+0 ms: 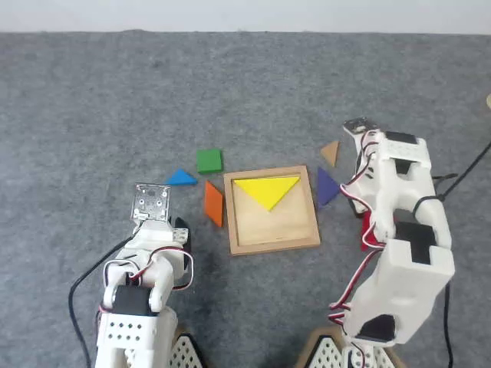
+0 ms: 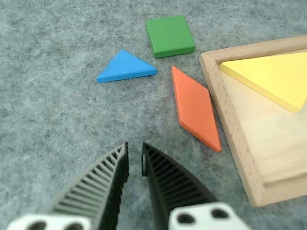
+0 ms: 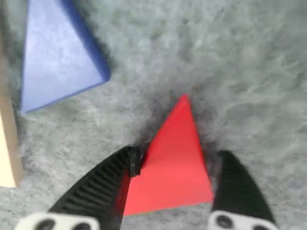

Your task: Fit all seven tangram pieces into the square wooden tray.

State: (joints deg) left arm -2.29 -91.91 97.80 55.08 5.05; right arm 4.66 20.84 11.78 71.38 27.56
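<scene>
Square wooden tray (image 1: 274, 241) is noted flat on the grey felt mat (image 1: 92, 107), between the two arms. One piece is seated in it: the yellow triangle (image 1: 266, 189), laid along the far edge with its point turned toward the tray's middle. The other pieces are recorded outside the tray. The orange parallelogram (image 1: 214, 203) lies just beside the tray's left rim, not seen to touch it. The light blue triangle (image 1: 181, 178) and the green square (image 1: 209, 160) are found a little beyond it, each apart from the others. On the right side the dark blue triangle (image 1: 326, 186) is placed just off the tray's rim, and a small tan triangle (image 1: 331, 152) is set farther back. The left gripper (image 2: 135, 146) is held low over bare mat near the parallelogram (image 2: 195, 108), its fingers drawn nearly together with nothing between them. The right gripper (image 3: 178, 152) is spread astride the red triangle (image 3: 170, 158), which lies on the mat near the dark blue triangle (image 3: 55, 52). One finger is seen against the piece's edge. The other is kept just clear of it.
</scene>
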